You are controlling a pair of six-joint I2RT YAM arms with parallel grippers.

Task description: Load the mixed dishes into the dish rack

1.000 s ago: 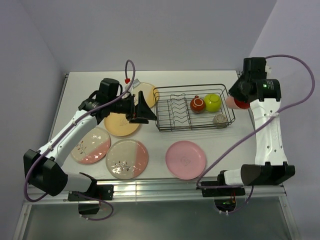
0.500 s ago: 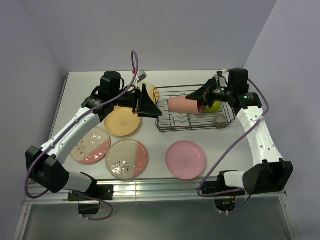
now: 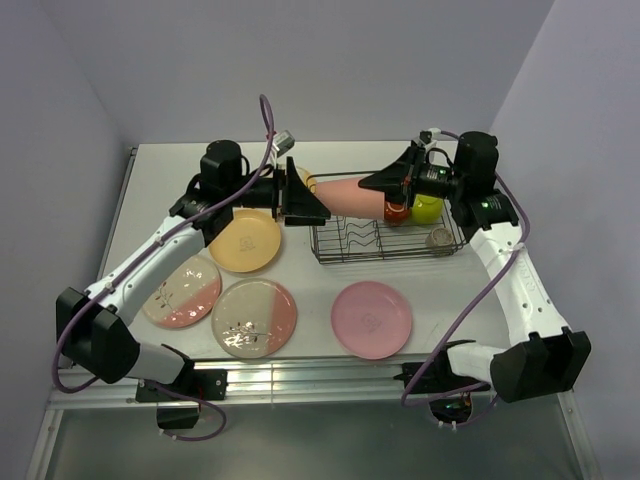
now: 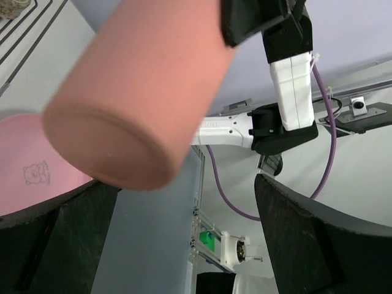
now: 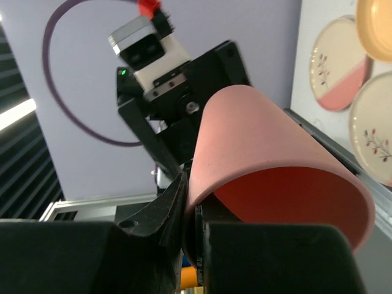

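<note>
Pink tumbler point(image 3: 345, 195): lies on its side up in the air, over the far left corner of the rack point(image 3: 390, 258), between the two grippers.
Right gripper point(image 3: 378, 183): pinched tight on the tumbler's rim at the open end.
Left gripper point(image 3: 303, 203): spread wide and holding nothing. The tumbler's closed end points into the gap between its fingers.
In the rack: a red mug point(image 3: 397, 211) and a lime bowl point(image 3: 427, 207) at the far right, and a small cup point(image 3: 439, 238) at the near right.
On the table point(image 3: 150, 190): a yellow plate point(image 3: 245, 242) left of the rack, two cream-and-pink plates point(image 3: 181, 290) near left, and a pink plate point(image 3: 371, 319) near the rack.
In the way: the right gripper covers the top of the mug. The left gripper hides most of one more plate point(image 3: 300, 180) at the far side.
Left wrist view: only here the tumbler's point(image 4: 141, 92) flat bottom shows. It sits high and to the left between the fingers point(image 4: 306, 239), well apart from the right one. It is right above the left one, and I cannot tell if they touch. The pink plate point(image 4: 24, 171) lies below.
Right wrist view: only here the tumbler's point(image 5: 257, 141) open mouth shows, with one finger point(image 5: 153, 214) outside the wall and the other inside.
</note>
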